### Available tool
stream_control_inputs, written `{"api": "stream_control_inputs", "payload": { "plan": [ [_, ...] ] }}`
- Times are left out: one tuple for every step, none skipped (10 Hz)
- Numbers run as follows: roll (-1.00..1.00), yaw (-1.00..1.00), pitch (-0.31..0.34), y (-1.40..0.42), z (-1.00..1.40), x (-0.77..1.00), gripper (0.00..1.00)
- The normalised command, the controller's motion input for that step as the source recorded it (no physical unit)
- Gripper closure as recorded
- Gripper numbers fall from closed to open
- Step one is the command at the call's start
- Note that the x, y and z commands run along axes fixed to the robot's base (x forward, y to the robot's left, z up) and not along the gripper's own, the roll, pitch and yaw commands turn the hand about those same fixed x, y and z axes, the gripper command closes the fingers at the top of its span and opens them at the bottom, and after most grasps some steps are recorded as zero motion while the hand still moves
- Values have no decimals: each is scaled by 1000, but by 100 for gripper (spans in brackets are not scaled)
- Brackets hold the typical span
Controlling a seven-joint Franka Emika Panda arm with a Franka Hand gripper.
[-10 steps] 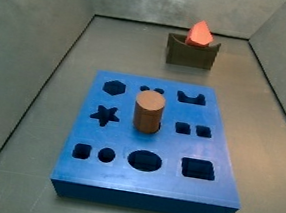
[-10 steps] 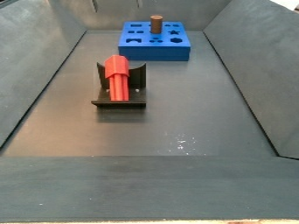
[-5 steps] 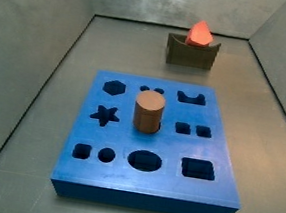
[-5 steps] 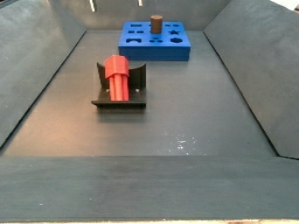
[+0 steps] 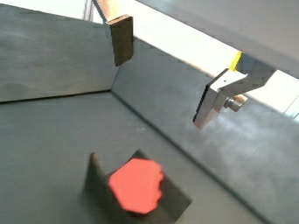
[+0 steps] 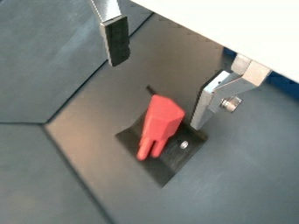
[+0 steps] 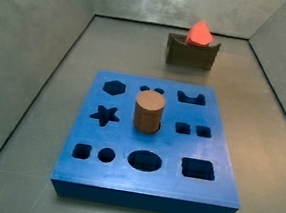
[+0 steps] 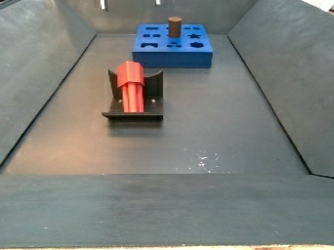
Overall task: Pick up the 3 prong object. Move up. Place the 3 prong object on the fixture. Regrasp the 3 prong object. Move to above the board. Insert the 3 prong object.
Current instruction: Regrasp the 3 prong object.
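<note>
In both wrist views the end effector (image 6: 170, 74) is being shown with its silver fingers (image 5: 121, 39) spread wide and nothing between them; it is hanging above the fixture (image 6: 163, 157) and is almost wholly out of sight in both side views. The 3 prong object (image 6: 156, 128) is lying in the fixture's notch, below the end effector and apart from it, roughly under the gap between the fingers. The regrasp is judged to be the step in hand. To do it well, the gap should be centred over the red-orange body and the descent kept straight, so that the pads are closing on its flat sides, not on the fixture's walls. In a side view the board (image 7: 153, 146), carrying a brown cylinder (image 7: 149, 112), is sitting well apart from the fixture (image 7: 192, 50).
</note>
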Motion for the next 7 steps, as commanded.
{"api": "stream_control_inputs", "payload": {
  "plan": [
    [1000,59,62,-30,-10,61,0],
    [1000,71,90,-32,-9,78,0],
    [1000,86,110,-35,-8,83,0],
    [1000,118,143,-39,-11,89,0],
    [866,139,147,-40,-13,92,0],
    [607,156,135,-42,-14,93,0],
    [420,169,118,-38,-15,92,0]
  ]
}}
